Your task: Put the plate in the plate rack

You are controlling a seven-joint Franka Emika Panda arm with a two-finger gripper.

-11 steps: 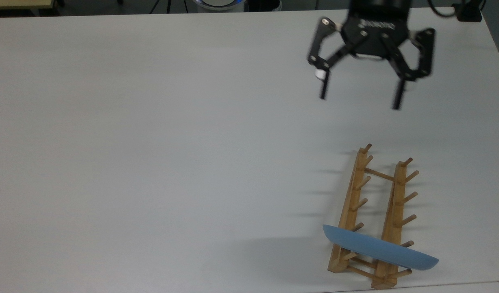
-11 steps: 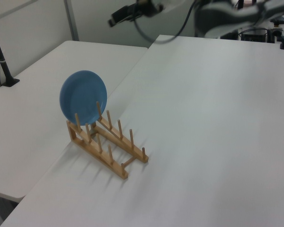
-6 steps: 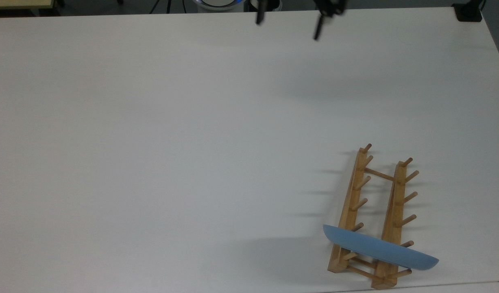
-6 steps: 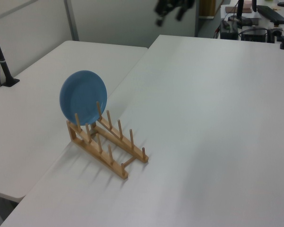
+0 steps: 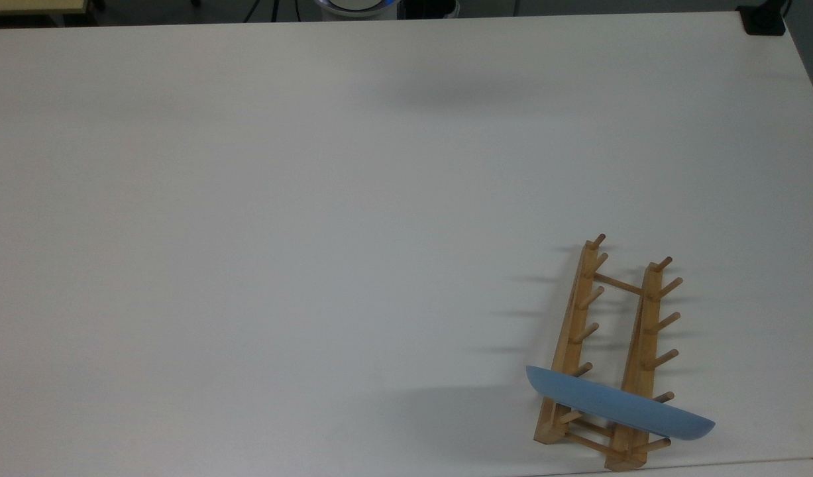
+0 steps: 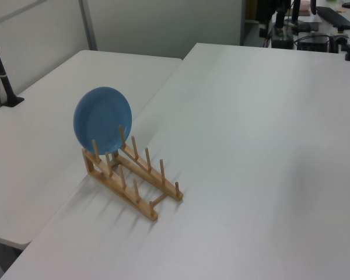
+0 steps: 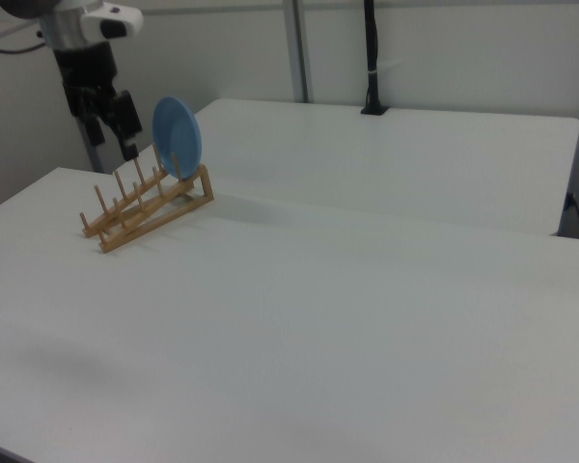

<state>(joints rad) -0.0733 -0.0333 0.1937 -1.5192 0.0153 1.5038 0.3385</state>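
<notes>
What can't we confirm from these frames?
- Plate seating: in the top view its rim covers the rack pegs and rail beneath, so contact with the rails is hidden.
- Back of the plate: the left view shows one face alone.
</notes>
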